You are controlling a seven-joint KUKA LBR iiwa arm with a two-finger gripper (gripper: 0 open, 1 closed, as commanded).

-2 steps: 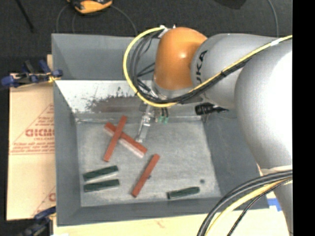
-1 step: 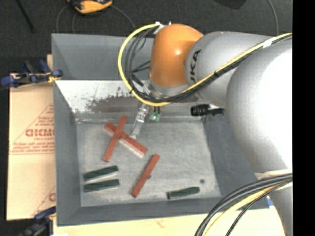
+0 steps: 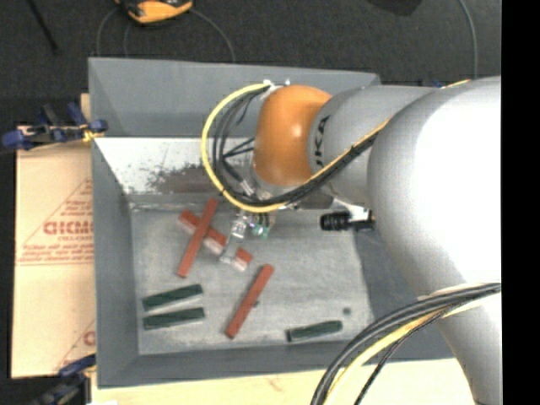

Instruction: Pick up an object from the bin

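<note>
The gripper (image 3: 246, 231) sat low in the grey metal bin (image 3: 114, 243), just right of two crossed flat red sticks (image 3: 196, 236) at the floor's upper left. Couldn't tell if it was open or clamped. Another red stick (image 3: 249, 300) and matte dark green bars (image 3: 173, 296) lay closer to the front.

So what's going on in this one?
A robot arm reaches into the grey bin from the right. Its gripper hangs low beside two crossed red bars towards the back of the bin floor. Another red bar lies nearer the front, with two dark green bars at the left and a third green bar at the right. Nothing looks lifted yet.
</note>
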